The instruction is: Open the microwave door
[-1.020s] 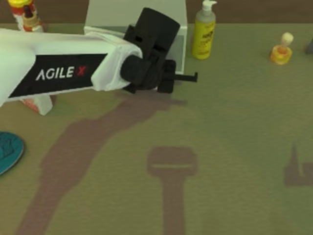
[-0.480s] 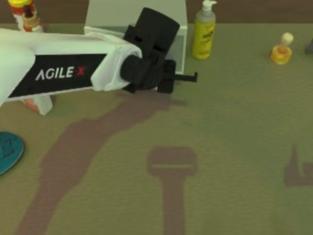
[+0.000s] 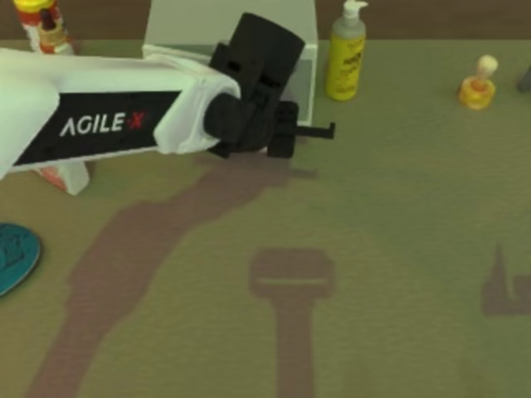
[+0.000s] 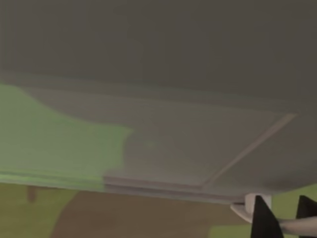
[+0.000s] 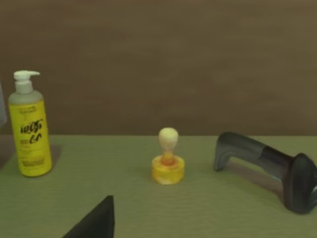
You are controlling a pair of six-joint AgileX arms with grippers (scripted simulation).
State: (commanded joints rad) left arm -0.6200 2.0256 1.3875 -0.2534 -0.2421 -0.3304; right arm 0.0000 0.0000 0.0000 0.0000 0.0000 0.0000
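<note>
The white-grey microwave (image 3: 191,25) stands at the table's back, left of centre. My left arm reaches across in front of it, and my left gripper (image 3: 286,137) sits at the microwave's front right corner, hiding the door from above. The microwave door (image 4: 173,139) fills the left wrist view, the table's green showing on its grey outer surface. At the door's edge, the black fingertips (image 4: 262,220) of my left gripper (image 4: 285,220) stand close together with the silver handle strip (image 4: 297,226) between them. My right arm is out of the top view; one of its fingertips (image 5: 101,218) shows alone.
A yellow pump bottle (image 3: 346,58) stands just right of the microwave. Farther right are a small yellow-orange knobbed object (image 3: 479,83) and a dark handheld scanner (image 5: 267,166). At the left are a red-white bottle (image 3: 46,25), a white box (image 3: 70,176) and a teal object (image 3: 12,257).
</note>
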